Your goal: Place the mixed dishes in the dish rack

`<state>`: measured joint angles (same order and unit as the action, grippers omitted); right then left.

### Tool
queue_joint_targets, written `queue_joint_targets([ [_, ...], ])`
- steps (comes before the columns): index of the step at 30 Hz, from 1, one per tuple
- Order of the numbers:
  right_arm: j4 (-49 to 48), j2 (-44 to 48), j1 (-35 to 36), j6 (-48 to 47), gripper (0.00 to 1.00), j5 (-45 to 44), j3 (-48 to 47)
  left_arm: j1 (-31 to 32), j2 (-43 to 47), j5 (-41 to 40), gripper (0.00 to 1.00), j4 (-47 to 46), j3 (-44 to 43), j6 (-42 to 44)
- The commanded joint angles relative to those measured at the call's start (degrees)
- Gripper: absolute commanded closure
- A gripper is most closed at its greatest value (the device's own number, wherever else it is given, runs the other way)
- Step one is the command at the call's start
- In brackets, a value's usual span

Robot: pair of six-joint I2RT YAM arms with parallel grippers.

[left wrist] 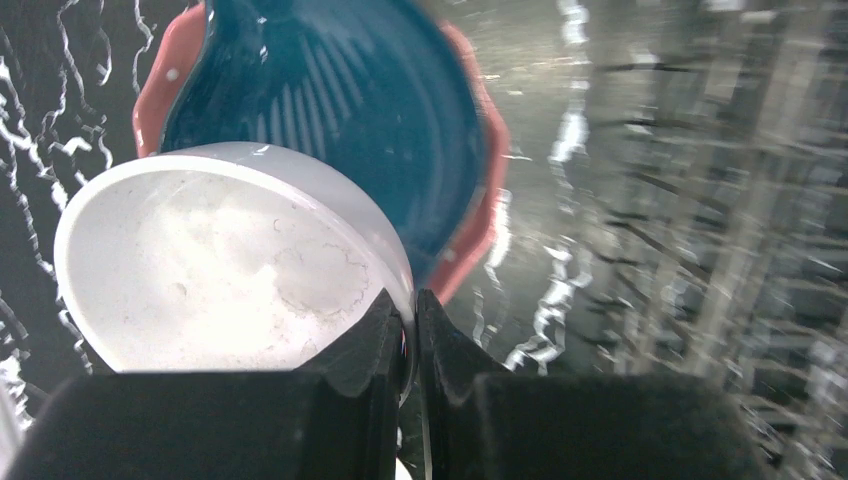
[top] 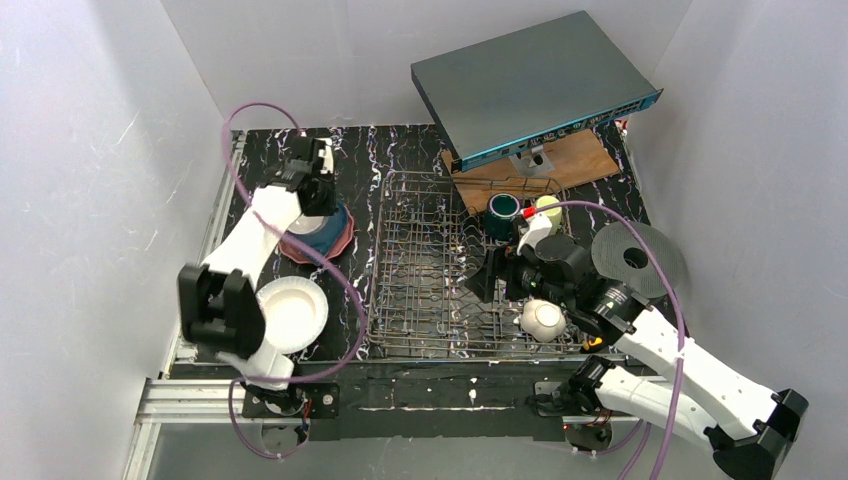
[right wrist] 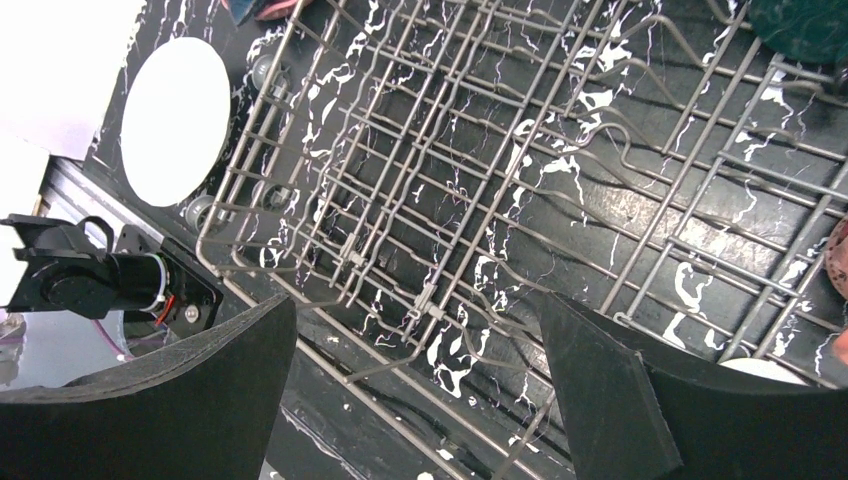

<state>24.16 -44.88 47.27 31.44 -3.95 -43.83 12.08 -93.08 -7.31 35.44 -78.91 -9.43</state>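
Note:
My left gripper (left wrist: 412, 310) is shut on the rim of a white bowl (left wrist: 230, 270). It holds the bowl just over the dark blue plate (left wrist: 370, 120), which lies on the pink scalloped plate (left wrist: 478, 200). From above, this gripper (top: 310, 188) is left of the dish rack (top: 450, 265). My right gripper (right wrist: 415, 390) is open and empty above the rack's near part (right wrist: 500, 180); from above it (top: 490, 275) is over the rack's right half. A dark teal mug (top: 502, 212), a light green mug (top: 547, 208) and another white bowl (top: 543, 318) sit in the rack.
A cream plate (top: 290, 313) lies on the table at the near left, also in the right wrist view (right wrist: 175, 120). A black disc (top: 638, 260) lies right of the rack. A flat grey box (top: 535, 85) is held up above a wooden board (top: 570, 160) behind it.

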Motion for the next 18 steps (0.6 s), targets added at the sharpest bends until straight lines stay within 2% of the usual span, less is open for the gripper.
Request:
queue_joint_targets([
  [1, -3.1, -2.9, 0.8, 1.8, 0.02, 2.1, -3.8, 0.9, 17.1, 20.1, 1.00, -18.1, 10.3, -3.1],
  [3, -4.3, -4.7, 2.3, 1.5, 0.02, 1.5, -4.7, 2.4, 21.6, 27.2, 1.00, -25.2, 13.7, -5.2],
  [7, -4.6, -9.4, 6.7, -1.1, 0.02, -3.0, -9.4, 5.3, 24.5, 37.1, 1.00, -32.9, 16.4, -11.8],
  [13, -5.2, -17.0, 9.6, -6.1, 0.02, -8.3, -17.2, 6.2, 23.2, 47.2, 1.00, -48.3, 20.4, -29.4],
  [18, -7.5, -23.3, 9.8, -7.1, 0.02, -12.7, -23.1, 6.4, 21.1, 49.7, 1.00, -59.4, 24.0, -42.5],
])
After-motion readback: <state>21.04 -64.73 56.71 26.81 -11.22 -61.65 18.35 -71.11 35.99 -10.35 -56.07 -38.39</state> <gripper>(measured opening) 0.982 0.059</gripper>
